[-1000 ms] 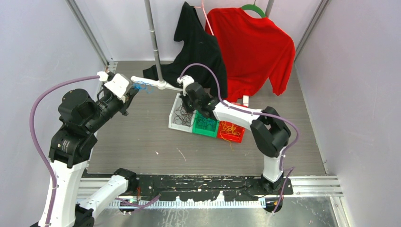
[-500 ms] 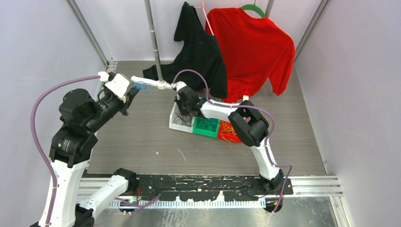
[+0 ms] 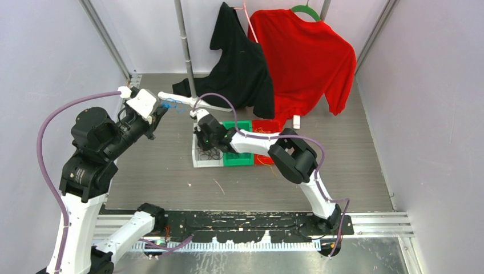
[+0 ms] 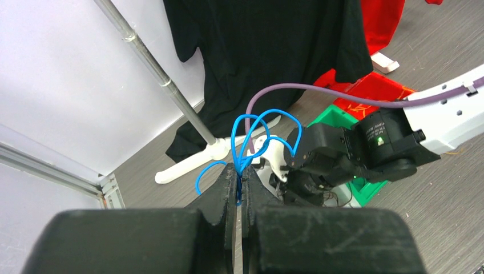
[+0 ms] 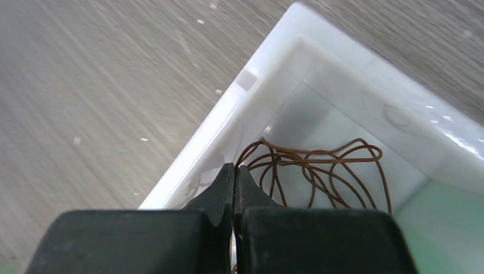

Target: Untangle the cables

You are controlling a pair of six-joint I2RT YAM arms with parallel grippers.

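On the left, the left pincer [image 4: 238, 184] is held up above the table [image 3: 160, 177]. Its two fingers are pressed together on the blue cable [image 4: 258, 134]. The cable is pinched at one spot, and its loops are spread out like a little bow just past the finger tips. How much of it is tucked between the fingers cannot be seen.

Behind the loops a grey pole [image 3: 184, 45] is seen, with its white foot [image 3: 166, 95] laid flat on the table. A black shirt [image 3: 240, 63] is hung next to the pole, and the bottom of the shirt is draped on the table.

In the middle, the right pincer [image 5: 233, 171] is pointed down into a white box [image 5: 268, 80]. Its fingers are shut tight. The brown cables [image 5: 319, 171] are piled in a corner of the box, and one loop is touching the finger tips. Whether a strand is caught between them cannot be told. From above, this pincer is mostly hidden by its own arm, and a purple hose [image 4: 319, 90] is curved over it.

A green box [image 3: 240, 160] is set right beside the white one, and a red box [image 3: 266, 125] beside that. Part of both is covered by the arm. A red shirt [image 3: 308, 57] is hung at the back right.
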